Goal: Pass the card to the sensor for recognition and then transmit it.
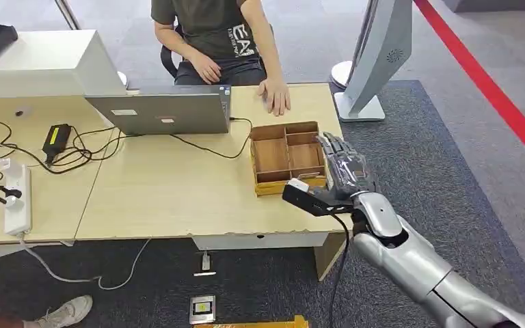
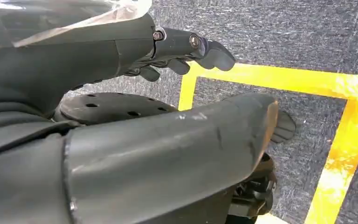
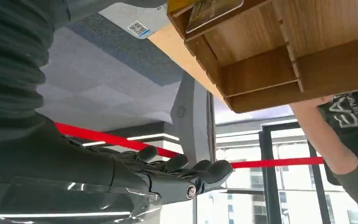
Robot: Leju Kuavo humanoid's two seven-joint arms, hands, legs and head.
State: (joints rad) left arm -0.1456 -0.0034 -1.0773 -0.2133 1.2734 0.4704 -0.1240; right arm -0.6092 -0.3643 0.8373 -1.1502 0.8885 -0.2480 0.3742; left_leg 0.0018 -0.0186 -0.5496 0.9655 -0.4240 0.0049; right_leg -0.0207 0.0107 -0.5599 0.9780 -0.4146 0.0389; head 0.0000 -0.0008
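Head view: high on the robot's body, facing forward and down over the desk (image 1: pixel 171 198); it takes in most of the desk, the seated person (image 1: pixel 222 41) at the far edge and carpet on each side, from a moderate distance.

Right wrist view: very close behind the right hand (image 3: pixel 168 175), turned over, looking past the fingers along the desk's right edge toward the far side. It shares with the head view the wooden compartment box (image 1: pixel 288 157) (image 3: pixel 270 56) at that edge, the grey stand (image 1: pixel 376 61) (image 3: pixel 193 121), the red floor line (image 1: pixel 492 89) (image 3: pixel 121 140) and the person's arm.

Left wrist view: close behind the left hand (image 2: pixel 186 46), looking down at dark carpet crossed by yellow tape (image 2: pixel 340 154).
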